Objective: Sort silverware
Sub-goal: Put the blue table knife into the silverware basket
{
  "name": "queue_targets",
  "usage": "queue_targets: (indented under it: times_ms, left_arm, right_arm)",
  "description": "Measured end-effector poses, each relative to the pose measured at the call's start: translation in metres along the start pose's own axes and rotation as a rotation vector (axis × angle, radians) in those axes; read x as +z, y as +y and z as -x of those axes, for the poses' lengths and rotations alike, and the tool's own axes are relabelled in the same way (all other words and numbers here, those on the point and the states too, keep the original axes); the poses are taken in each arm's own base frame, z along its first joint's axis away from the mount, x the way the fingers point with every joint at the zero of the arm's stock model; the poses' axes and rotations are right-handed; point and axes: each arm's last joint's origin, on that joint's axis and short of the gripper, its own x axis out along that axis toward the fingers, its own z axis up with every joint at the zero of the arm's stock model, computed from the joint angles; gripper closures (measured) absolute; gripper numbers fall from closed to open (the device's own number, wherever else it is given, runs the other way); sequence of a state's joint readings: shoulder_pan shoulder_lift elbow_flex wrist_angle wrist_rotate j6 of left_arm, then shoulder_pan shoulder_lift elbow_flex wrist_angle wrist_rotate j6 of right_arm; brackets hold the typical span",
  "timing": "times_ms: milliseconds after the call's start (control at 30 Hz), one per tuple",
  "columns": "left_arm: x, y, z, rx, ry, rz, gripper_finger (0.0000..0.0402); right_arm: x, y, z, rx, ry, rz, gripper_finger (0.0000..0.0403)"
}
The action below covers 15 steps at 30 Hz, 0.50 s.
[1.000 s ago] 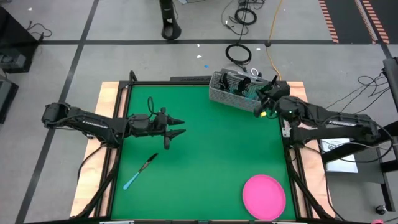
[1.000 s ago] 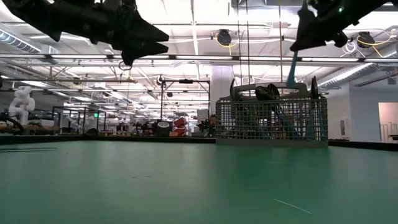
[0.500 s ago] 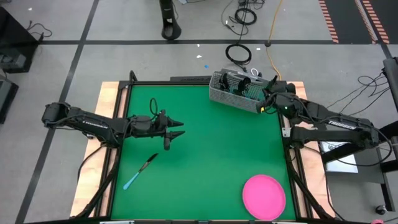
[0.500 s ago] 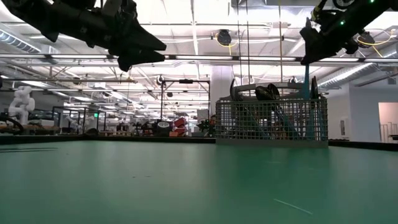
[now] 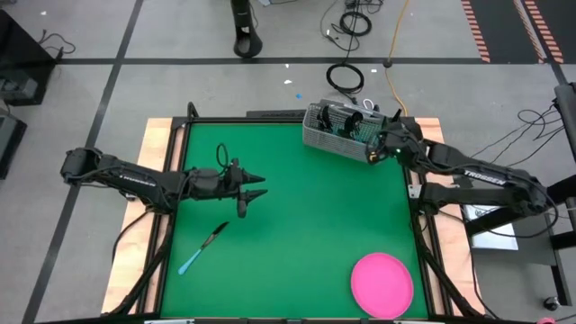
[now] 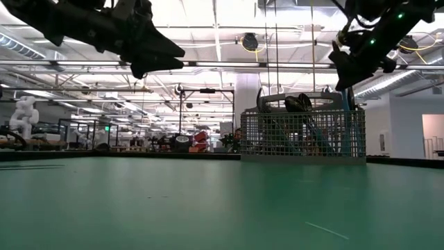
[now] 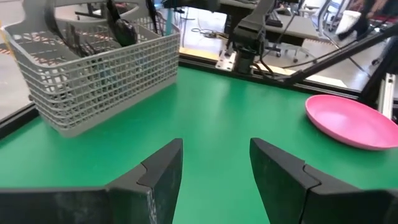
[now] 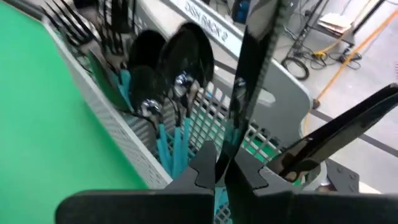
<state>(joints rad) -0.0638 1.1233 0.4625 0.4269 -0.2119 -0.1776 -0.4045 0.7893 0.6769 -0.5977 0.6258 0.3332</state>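
My right gripper (image 5: 376,149) (image 6: 345,69) is over the right end of the grey wire-mesh caddy (image 5: 335,130) (image 6: 302,135) at the table's far edge. It is shut on a knife (image 8: 252,81). Forks and spoons (image 8: 165,68) stand in the caddy with dark heads up and blue handles down. One more piece of silverware (image 5: 202,247) lies flat on the green table near the left edge. My left gripper (image 5: 256,185) (image 7: 214,168) hovers open above the table, just beyond that piece, touching nothing. My right gripper pinches the knife between its two fingers at the lower part of the dark blade (image 8: 231,142). The fingers come slanting down from the table's right and lie across it. The knife stands about upright, blade up, its light blue handle (image 6: 343,111) down inside the caddy.
A pink round plate (image 5: 382,283) (image 7: 351,121) lies at the near right corner. Open green mat (image 5: 315,216) spreads between the arms. A black frame (image 5: 270,115) edges the table. Cables lie on the floor beyond.
My right gripper has moved toward the far edge and down over the caddy, staying shut. The knife's blue handle, which hung above the caddy's rim, has sunk into the caddy. My left arm has hardly moved.
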Motion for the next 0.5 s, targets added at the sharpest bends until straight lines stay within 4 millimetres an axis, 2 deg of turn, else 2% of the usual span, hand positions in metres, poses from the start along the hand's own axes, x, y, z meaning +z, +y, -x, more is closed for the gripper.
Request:
queue_targets:
  times_ms: [300,500]
  left_arm:
    - [-0.004,-0.010,0.003,-0.043,0.036,0.003,0.0212]
    - [-0.002,-0.007,0.018,-0.032,0.087,0.022,0.0212]
  right_arm:
    - [-0.004,-0.010,-0.013,-0.051,0.093,-0.042,0.0403]
    - [-0.011,-0.013,-0.025,0.001,0.114,-0.094,0.0403]
